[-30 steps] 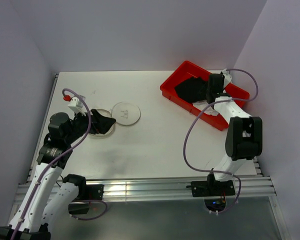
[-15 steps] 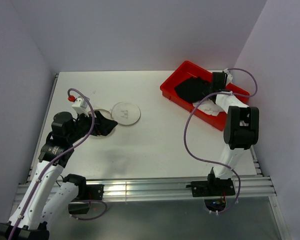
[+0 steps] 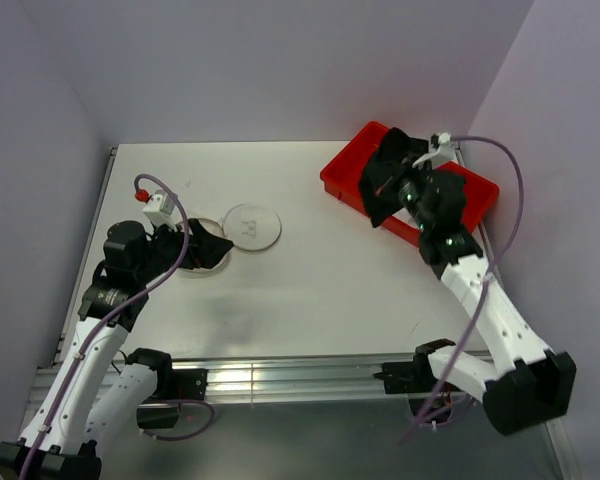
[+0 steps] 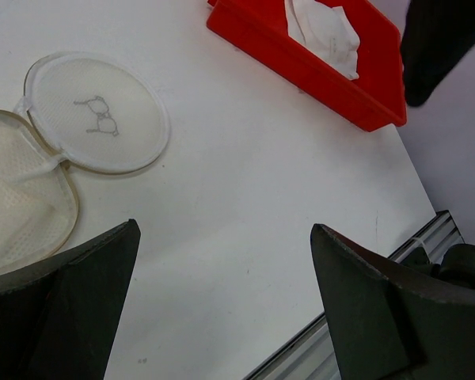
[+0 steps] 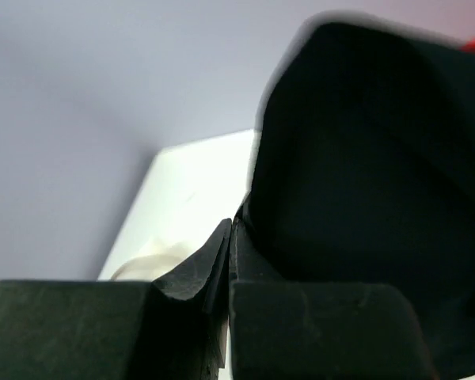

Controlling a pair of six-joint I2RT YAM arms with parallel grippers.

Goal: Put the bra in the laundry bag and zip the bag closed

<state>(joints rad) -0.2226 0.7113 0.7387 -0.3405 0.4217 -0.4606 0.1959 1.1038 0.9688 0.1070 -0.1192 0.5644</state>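
Observation:
White fabric lies in the red tray [image 4: 301, 59]; in the top view the right arm hides it. The laundry bag [image 3: 250, 226] lies open on the left of the table, its round lid [image 4: 95, 111] flipped beside the mesh opening [image 4: 16, 198]. My left gripper [image 3: 205, 248] hovers over the bag's near side, open and empty [image 4: 223, 229]. Above the tray, my right gripper [image 3: 402, 188] is shut on the bra, a black cloth [image 3: 385, 170], jaws pinched on its edge [image 5: 231, 226].
The red tray [image 3: 340, 180] stands at the back right against the wall. The lifted black cloth [image 5: 364, 158] hangs over its left end. Walls close the table on three sides, and a metal rail [image 3: 310, 375] runs along the near edge.
The right gripper closed on the black cloth and lifted it out of the tray, with the arm swinging up and leftward. The left arm has barely moved.

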